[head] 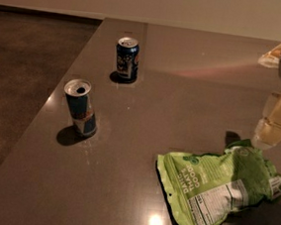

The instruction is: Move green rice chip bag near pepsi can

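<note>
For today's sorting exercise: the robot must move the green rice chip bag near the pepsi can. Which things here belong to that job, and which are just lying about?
Job in hand:
green rice chip bag, lying flat
pepsi can, upright
claw, by the bag's right end

Lying about:
slim blue-and-silver can, upright, top opened

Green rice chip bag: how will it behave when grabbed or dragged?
The green rice chip bag lies flat and crumpled, so it will probably flop and sag. Its glossy foil may slip. The gripper hangs by its right end; lifted there, the rest likely dangles.
</note>
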Robot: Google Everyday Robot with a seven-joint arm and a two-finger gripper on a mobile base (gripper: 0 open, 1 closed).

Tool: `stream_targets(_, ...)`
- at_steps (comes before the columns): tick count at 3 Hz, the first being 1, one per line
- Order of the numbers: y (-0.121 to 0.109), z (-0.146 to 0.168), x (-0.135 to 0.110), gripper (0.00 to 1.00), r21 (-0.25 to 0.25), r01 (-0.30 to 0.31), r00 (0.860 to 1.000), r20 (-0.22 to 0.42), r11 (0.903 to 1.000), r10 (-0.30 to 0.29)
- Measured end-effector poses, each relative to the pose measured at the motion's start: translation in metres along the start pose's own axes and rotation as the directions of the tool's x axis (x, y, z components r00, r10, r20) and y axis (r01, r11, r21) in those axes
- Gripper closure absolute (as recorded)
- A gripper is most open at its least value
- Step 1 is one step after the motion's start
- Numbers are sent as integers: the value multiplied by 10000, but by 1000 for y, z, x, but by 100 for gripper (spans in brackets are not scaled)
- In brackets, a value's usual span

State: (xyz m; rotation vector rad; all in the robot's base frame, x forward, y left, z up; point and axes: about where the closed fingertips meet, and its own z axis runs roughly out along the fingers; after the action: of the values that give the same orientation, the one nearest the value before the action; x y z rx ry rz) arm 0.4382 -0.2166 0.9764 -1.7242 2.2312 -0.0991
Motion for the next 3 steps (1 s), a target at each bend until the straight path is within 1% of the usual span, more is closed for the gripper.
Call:
stream_targets(1,0,0,0,0,2,0,10000,1,10000,0)
stream_targets(2,3,8,-18,0,-166,286,9994,189,9995,-282)
stream_targets(3,11,28,-51,0,-531,827,9944,710,9952,-789)
